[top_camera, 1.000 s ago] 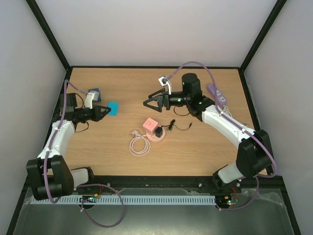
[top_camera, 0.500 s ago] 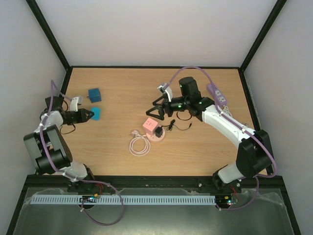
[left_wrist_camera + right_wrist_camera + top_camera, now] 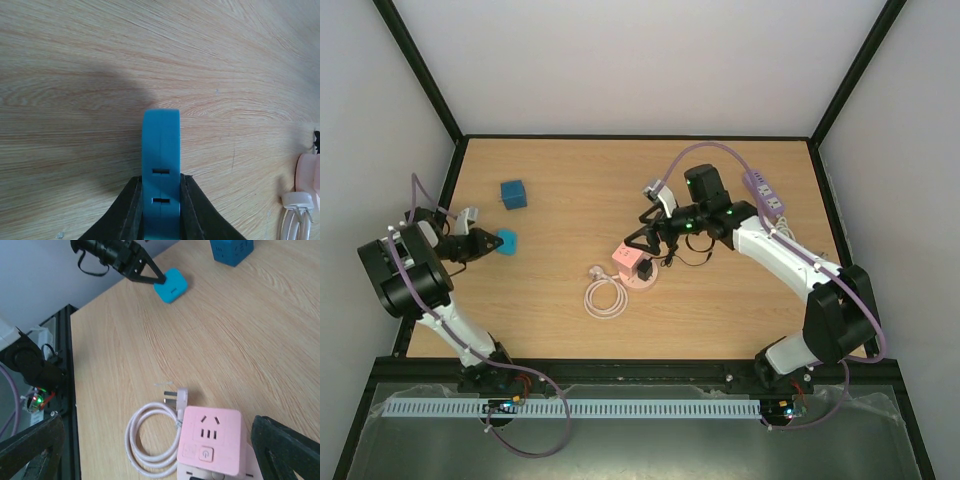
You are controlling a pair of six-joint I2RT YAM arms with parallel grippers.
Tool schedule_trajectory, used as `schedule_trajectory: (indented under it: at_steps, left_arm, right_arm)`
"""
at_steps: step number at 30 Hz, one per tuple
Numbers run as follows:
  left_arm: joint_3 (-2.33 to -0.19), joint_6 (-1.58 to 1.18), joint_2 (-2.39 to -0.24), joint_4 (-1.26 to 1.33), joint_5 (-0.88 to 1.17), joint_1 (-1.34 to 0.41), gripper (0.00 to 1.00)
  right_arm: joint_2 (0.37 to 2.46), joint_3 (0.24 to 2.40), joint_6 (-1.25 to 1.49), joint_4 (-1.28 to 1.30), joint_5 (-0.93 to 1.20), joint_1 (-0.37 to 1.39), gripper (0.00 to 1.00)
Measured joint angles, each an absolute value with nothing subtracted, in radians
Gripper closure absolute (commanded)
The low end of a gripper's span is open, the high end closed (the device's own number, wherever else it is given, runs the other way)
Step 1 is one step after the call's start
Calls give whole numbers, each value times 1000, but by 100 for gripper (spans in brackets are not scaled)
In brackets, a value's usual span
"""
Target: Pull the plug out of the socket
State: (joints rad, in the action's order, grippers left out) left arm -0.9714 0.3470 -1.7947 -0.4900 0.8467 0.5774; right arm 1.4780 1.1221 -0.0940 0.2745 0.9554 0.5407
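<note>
A pink cube socket [image 3: 626,257] sits mid-table with a black plug [image 3: 646,270] in its right side and a thin black cable trailing right. Its white cord [image 3: 605,298] lies coiled in front of it. My right gripper [image 3: 646,240] is open and hovers just above and behind the socket. In the right wrist view the pink socket [image 3: 210,445] lies between the wide-spread fingers [image 3: 282,452], and the black plug is almost hidden. My left gripper [image 3: 488,243] at the far left is shut on a light blue adapter [image 3: 161,165], held over the wood.
A dark blue cube socket [image 3: 513,194] stands at the back left. A purple power strip [image 3: 765,193] lies at the right near the right arm. The white cord's plug [image 3: 179,398] lies loose beside the pink socket. The table's left edge is close to the left gripper.
The left arm has drawn back to the left edge with the blue adapter. The right gripper has moved down and forward to just over the pink socket.
</note>
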Motion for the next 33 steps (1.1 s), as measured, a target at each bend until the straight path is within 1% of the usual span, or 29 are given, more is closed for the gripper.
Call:
schedule_trajectory:
  at_steps: [4, 12, 20, 27, 29, 33]
  left_arm:
    - [-990, 332, -1817, -482, 856, 577, 88]
    - [-1015, 312, -1855, -461, 875, 577, 77]
    - [-1019, 302, -1898, -430, 828, 577, 53]
    - [-1025, 306, -1872, -421, 799, 577, 33]
    - [-1025, 319, -1850, -421, 764, 577, 30]
    - [-1024, 356, -1786, -427, 710, 569, 28]
  right_arm:
    - [1477, 1107, -133, 307, 931, 541, 0]
    - [1457, 1056, -195, 343, 870, 541, 0]
    - [1427, 997, -210, 354, 845, 541, 0]
    - [1419, 958, -219, 354, 816, 541, 1]
    - [1404, 943, -225, 354, 790, 541, 3]
    - [1378, 915, -238, 348, 729, 541, 9]
